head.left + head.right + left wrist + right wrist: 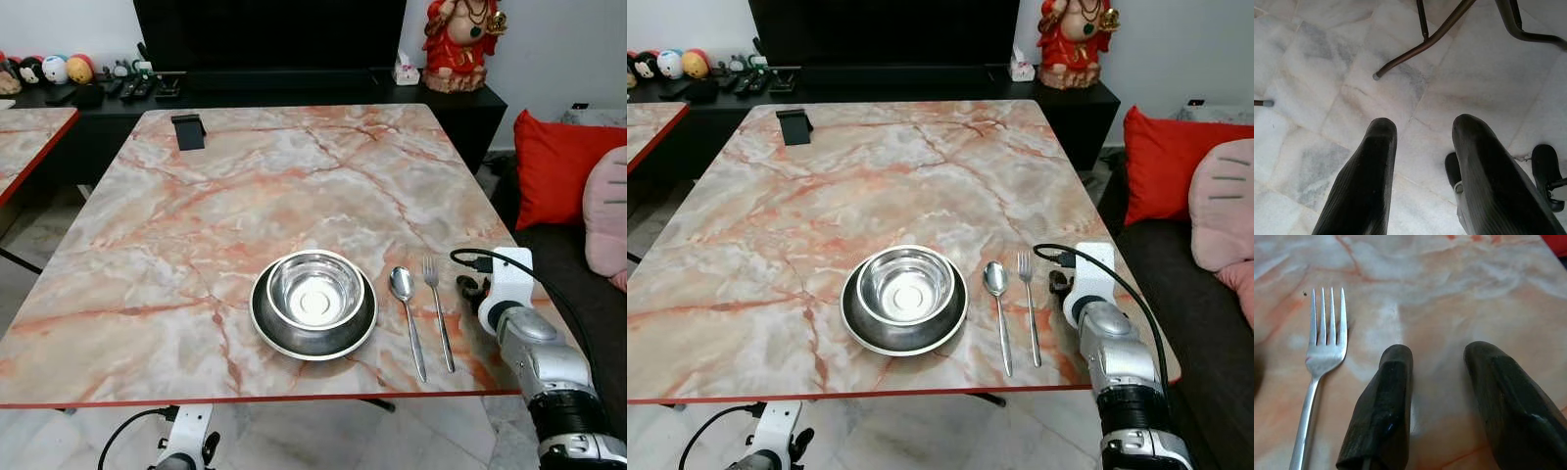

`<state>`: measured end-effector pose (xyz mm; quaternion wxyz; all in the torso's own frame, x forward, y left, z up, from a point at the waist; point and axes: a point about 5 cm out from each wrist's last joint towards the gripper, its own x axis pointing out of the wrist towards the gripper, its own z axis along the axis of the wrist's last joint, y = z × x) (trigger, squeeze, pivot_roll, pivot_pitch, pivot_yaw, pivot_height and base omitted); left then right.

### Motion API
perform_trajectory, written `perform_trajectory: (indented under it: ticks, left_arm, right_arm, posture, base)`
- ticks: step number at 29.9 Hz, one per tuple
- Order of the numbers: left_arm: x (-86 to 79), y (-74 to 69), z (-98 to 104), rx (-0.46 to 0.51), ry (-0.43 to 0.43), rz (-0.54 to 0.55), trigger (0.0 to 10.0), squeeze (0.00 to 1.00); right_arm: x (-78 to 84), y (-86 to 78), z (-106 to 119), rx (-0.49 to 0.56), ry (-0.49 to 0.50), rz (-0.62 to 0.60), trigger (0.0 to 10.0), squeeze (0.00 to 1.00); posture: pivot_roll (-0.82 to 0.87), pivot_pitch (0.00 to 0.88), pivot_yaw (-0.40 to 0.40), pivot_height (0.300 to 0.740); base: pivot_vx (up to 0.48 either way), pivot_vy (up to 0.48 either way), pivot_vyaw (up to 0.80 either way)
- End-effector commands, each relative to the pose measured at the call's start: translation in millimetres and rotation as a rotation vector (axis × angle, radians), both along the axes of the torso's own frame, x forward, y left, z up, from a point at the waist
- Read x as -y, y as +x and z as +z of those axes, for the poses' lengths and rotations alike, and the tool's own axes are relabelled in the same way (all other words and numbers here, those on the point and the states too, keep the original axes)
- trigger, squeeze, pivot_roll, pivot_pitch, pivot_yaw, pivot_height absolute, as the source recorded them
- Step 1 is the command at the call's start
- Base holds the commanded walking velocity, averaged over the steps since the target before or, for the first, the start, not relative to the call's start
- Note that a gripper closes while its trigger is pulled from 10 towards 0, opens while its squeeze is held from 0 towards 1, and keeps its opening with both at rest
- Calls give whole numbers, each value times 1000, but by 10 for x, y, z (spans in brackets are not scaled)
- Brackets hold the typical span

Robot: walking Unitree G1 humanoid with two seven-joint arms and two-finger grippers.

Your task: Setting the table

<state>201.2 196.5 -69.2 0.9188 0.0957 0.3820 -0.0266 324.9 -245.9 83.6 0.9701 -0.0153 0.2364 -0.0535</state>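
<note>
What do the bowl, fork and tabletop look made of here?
Bowl: apparently polished steel, given its mirror-bright reflective inside. Fork: silvery metal, probably stainless, with a smooth sheen. Tabletop: glossy marble-look surface with orange veining; real stone or laminate, I cannot tell.

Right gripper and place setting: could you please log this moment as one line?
right gripper: open, empty, beside fork | spoon: between fork and bowl | bowl: on plate | left gripper: idle, open

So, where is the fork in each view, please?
Left eye view: fork right of the spoon, near the right gripper.
Right eye view: same place.
Left wrist view: floor, no fork.
Right wrist view: beside the open fingers, tines up.
Shared landmark: spoon.
</note>
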Motion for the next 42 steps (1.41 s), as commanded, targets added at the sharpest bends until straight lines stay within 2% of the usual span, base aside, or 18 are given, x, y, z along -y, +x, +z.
perform_trajectory:
  ticks: [1, 14, 42]
  left_arm:
    - [-34, -48, -27, -27, 5, 7, 10000, 0]
    - [-43, -48, -25, -27, 8, 6, 10000, 0]
    - [-32, -19, -9, -13, 8, 2, 10000, 0]
  right_arm:
    - [-1, 20, 14, 2, -9, 15, 10000, 0]
    - [-103, 32, -4, 5, 9, 68, 10000, 0]
    - [-199, 50, 6, 28, 26, 106, 10000, 0]
  posture:
    - [-45, 0, -7, 740]
    - [-43, 0, -5, 740]
    - [-39, 0, -8, 740]
  base:
    - [0, 0, 0]
    - [0, 0, 0]
    - [0, 0, 0]
